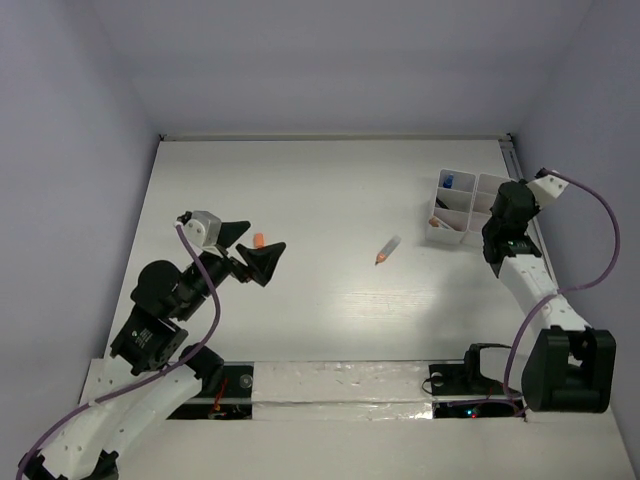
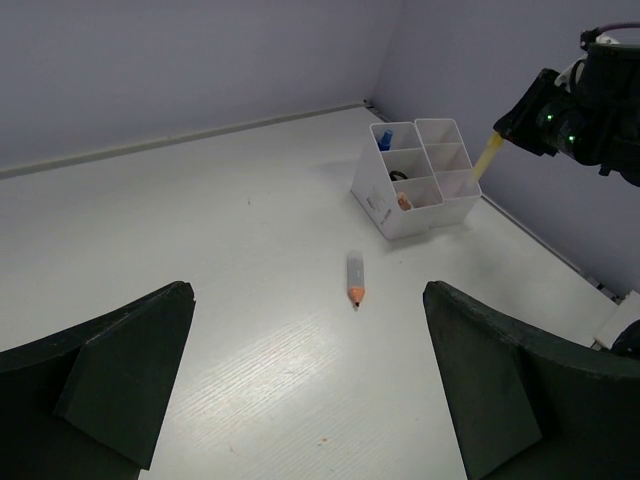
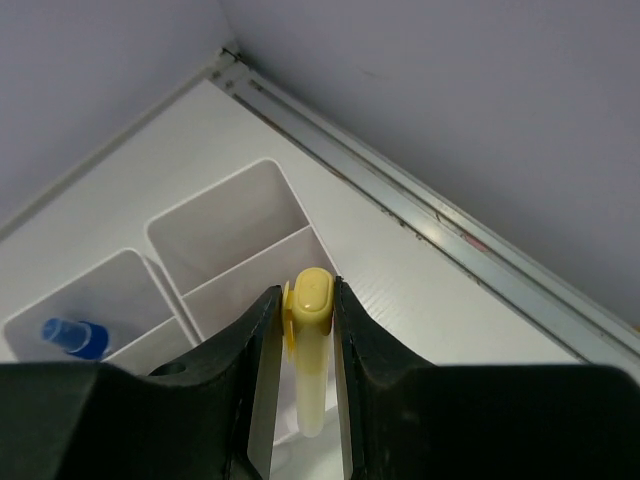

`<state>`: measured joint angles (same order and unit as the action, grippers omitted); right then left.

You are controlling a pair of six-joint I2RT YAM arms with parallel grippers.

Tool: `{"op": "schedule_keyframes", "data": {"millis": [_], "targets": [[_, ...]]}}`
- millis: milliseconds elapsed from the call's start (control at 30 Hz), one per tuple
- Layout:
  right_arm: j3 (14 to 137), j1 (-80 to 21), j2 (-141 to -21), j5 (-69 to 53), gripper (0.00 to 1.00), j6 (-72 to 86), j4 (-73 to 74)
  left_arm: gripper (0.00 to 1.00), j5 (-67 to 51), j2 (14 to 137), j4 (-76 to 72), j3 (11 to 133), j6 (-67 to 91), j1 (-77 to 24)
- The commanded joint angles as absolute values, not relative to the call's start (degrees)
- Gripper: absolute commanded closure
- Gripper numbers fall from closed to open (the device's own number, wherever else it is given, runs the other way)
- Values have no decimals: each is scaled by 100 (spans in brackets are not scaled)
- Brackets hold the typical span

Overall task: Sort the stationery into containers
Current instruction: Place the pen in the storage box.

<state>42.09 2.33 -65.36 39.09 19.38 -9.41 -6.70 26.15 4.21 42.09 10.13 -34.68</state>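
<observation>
The right pincer (image 3: 305, 300), clamped on the yellow marker (image 3: 311, 350) whose long axis slants tip-down, hangs just above a right-side compartment of the white tray (image 3: 228, 225), the left arm well apart.

1. The white-and-black left arm (image 1: 150, 400) reaches in from the near left corner of the white counter (image 1: 330, 200). Its black two-finger left pincer (image 1: 262, 244) is spread wide.
2. The right arm (image 1: 530, 290) stretches along the right edge toward the far right corner. Its black right pincer (image 3: 305, 292) is clamped on a slim yellow plastic marker (image 3: 312, 380).
</observation>
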Motion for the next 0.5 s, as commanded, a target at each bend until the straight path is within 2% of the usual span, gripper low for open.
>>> {"op": "schedule_keyframes", "data": {"millis": [0,400,467], "targets": [[4623,343,-6977,3929,100,1995,-1151,1,-510,2523,281,4201,940,-3516],[4869,413,-7769,3446,100,2478,-1064,1,-457,2452,273,4192,914,-3516],[4799,413,-7752,3419,97,2548,-1011,1,-466,2461,272,4192,914,-3516]]}}
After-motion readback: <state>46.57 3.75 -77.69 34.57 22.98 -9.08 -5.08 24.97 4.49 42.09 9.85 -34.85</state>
